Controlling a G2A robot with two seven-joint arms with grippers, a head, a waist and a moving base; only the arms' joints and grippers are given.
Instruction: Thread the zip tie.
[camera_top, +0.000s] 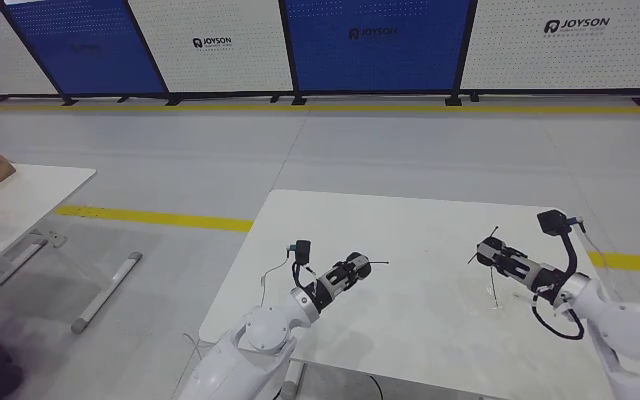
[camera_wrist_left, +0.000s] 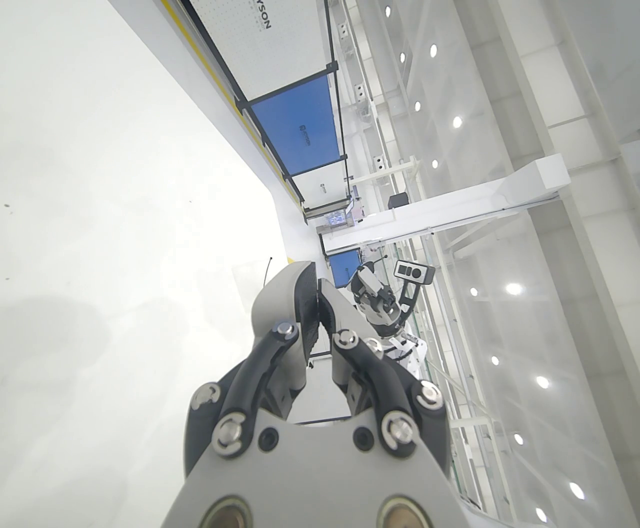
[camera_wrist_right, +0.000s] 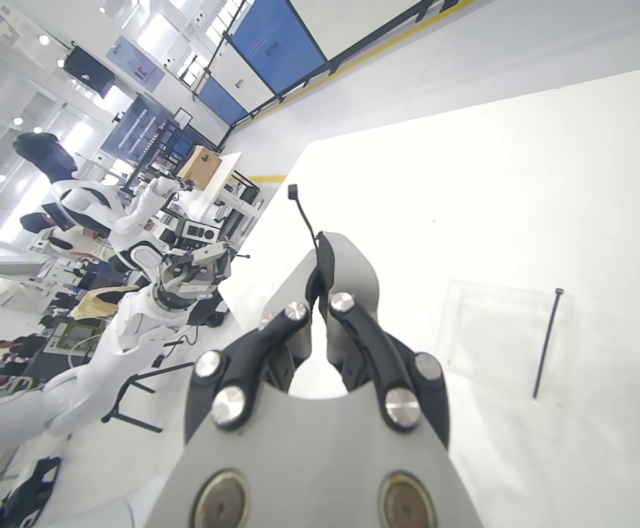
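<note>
A: right pincer (camera_wrist_right: 320, 252) is clamped on the zip tie (camera_wrist_right: 303, 216) partway along the strap. The head (camera_wrist_right: 292, 190) sticks out past the fingertips.

B: Left side?

A: left pincer (camera_wrist_left: 318, 290) is closed as well. In the top view a thin black strip (camera_top: 376, 264) pokes out of its nip. Probably the head end, but too thin to be sure.

B: Geometry for the thread?

A: The two pincers sit well apart over the worktop (camera_top: 400, 220). The strip's long axis points roughly across at the right arm. The tie in the right pincer lies slantwise, not in line with it. Judgement: the head's slot has to be turned to face a tail end, then the gap closed along that tail's axis.

B: Anything else down there?

A: A spare zip tie (camera_wrist_right: 547, 342) lies flat on a clear sheet (camera_wrist_right: 480, 320) near the right pincer. It is much nearer that arm than the left one.
</note>
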